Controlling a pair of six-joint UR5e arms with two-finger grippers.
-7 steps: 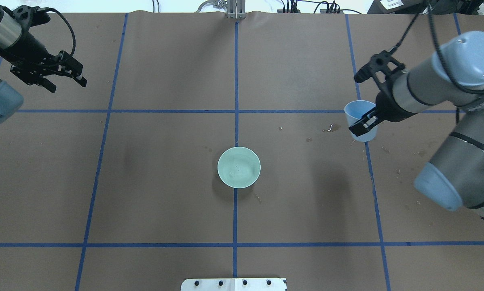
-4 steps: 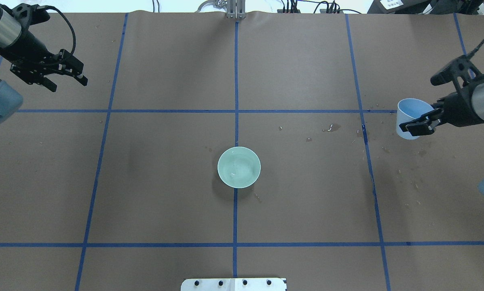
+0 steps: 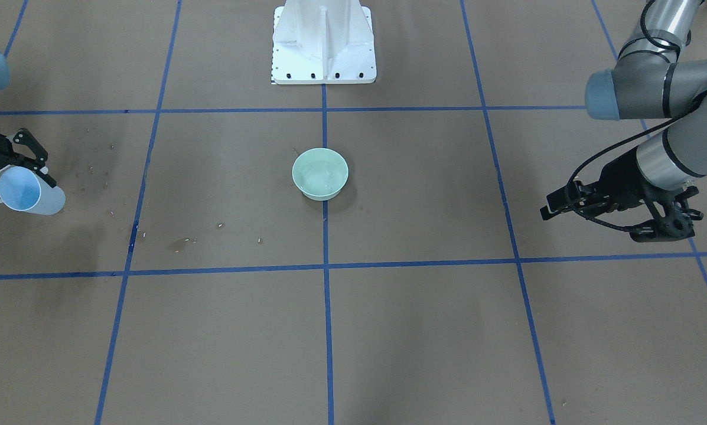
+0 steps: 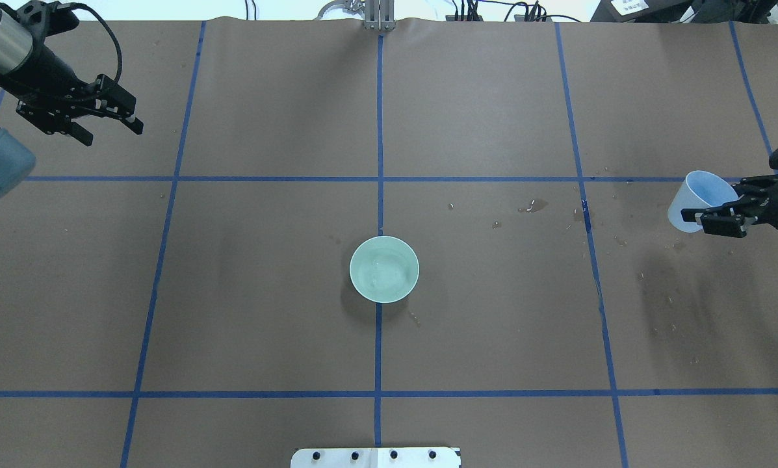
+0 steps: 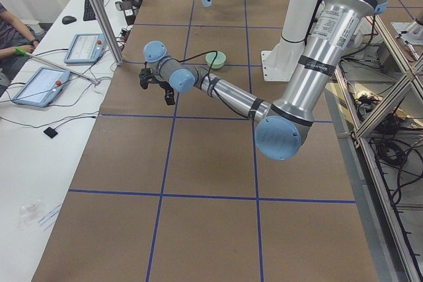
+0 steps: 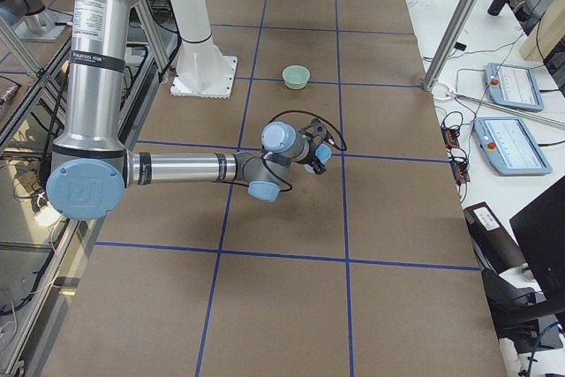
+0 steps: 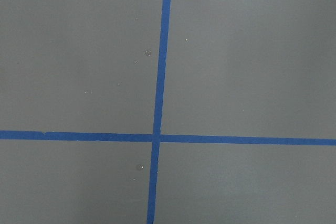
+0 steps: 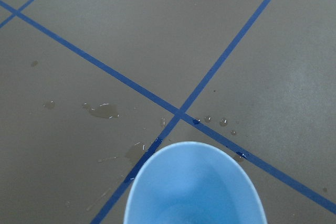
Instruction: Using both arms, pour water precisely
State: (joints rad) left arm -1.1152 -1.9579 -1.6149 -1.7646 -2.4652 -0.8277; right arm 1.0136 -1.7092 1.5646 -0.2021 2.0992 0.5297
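My right gripper (image 4: 710,211) is shut on a light blue cup (image 4: 697,195) and holds it tilted above the table's far right edge; the front view shows it too (image 3: 31,195). The right wrist view looks into the cup (image 8: 194,187); I cannot tell if water is in it. A mint green bowl (image 4: 384,269) stands at the table's middle, with whitish glints of water (image 4: 381,276) inside. My left gripper (image 4: 114,133) is open and empty, high over the far left. The left wrist view shows only table and blue tape.
Spilled water drops (image 4: 535,206) lie on the brown table cover between bowl and cup, also in the right wrist view (image 8: 104,110). Blue tape lines (image 4: 379,130) grid the table. The white pedestal (image 3: 323,41) stands on my side of the bowl.
My right arm has swung right, away from the bowl toward the table's right edge, carrying the blue cup. The left gripper has shifted only slightly.
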